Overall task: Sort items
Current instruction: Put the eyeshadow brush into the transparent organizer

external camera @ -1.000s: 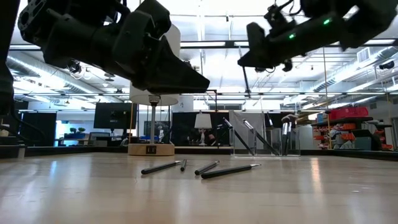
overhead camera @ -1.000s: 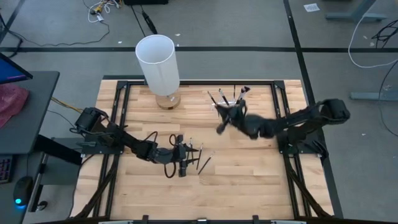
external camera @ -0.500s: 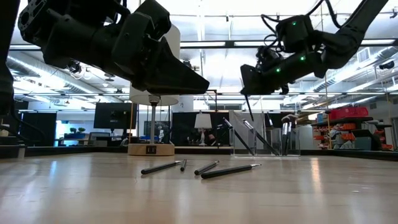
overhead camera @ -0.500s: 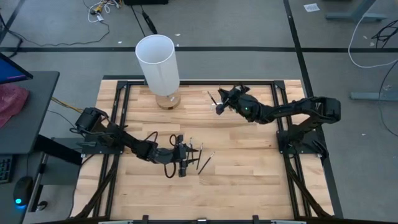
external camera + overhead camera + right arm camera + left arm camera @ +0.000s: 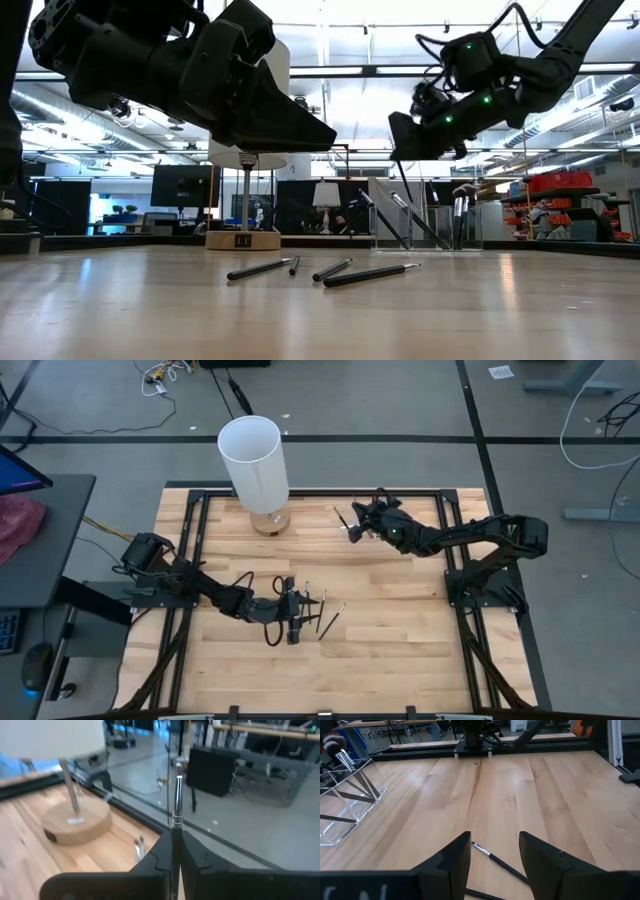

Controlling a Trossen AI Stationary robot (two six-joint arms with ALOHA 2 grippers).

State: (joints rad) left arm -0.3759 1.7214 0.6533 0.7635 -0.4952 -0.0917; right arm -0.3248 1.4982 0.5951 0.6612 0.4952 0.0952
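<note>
While the left hand [image 5: 297, 612] hovers spread wide and empty over four loose brushes [image 5: 330, 270] on the counter [image 5: 400, 650], the right hand [image 5: 362, 520], raised near the far edge, pinches one brush [image 5: 177, 795] upright.

Four dark sticks [image 5: 320, 270] lie on the wooden table [image 5: 320, 320]. Left gripper [image 5: 300, 125] hovers above them; right gripper [image 5: 405, 150] holds a thin brush [image 5: 401, 172] upright, farther back.
</note>
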